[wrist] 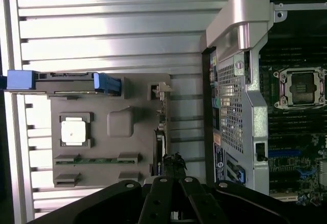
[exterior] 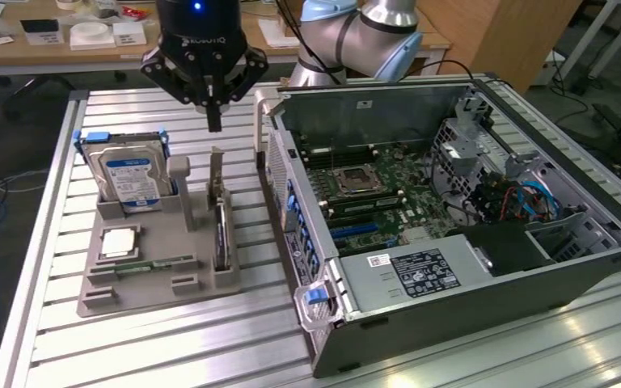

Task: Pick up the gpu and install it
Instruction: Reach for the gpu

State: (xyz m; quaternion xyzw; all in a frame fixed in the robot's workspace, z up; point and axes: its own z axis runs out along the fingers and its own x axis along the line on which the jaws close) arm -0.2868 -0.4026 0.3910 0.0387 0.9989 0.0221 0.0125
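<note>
**Over the grey holder, the gripper (exterior: 214, 121) hangs closed above the gpu (exterior: 221, 230)**

On the slatted desk (exterior: 181, 347), just beside the open computer case (exterior: 451, 267), we find the gpu standing on edge in a slot of the grey holder (exterior: 154, 295). The gripper hangs clear of it, fingers pressed together and holding nothing.

The card lies below the fingertips and a little toward the camera in the exterior view. They hover over its far end, where the pale metal bracket rises. Its long axis runs near-to-far, roughly parallel to the case's side wall.

In the wrist view the gpu (wrist: 161, 132) shows edge-on, a thin flat card with a dark face. The hard drive (exterior: 129, 174) with its blue label stands in the same holder, toward the exterior view's left.
</note>
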